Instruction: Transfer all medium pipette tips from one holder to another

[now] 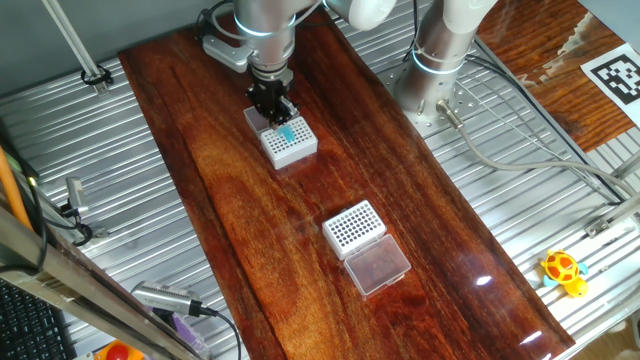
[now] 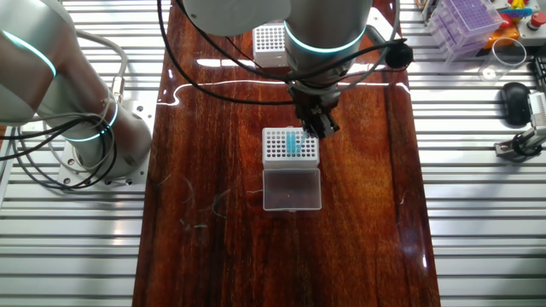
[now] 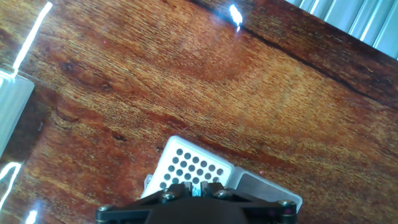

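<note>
Sitting nearest me, the empty white rack (image 1: 354,226) had its clear lid (image 1: 376,266) open on the wooden table (image 1: 240,210); farther off, the gripper (image 1: 284,118) hung over the second rack (image 1: 288,141), fingers apparently pinched on teal medium pipette tips (image 1: 287,131), though I couldn't be sure

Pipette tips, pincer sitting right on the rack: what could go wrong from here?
1. The pincer is down at the teal pipette tips, which stand close together; it may catch a neighbouring tip.
2. The white rack looks unclamped on the wood table; lifting could drag or tip it.
3. The hand view barely shows the tips.
</note>
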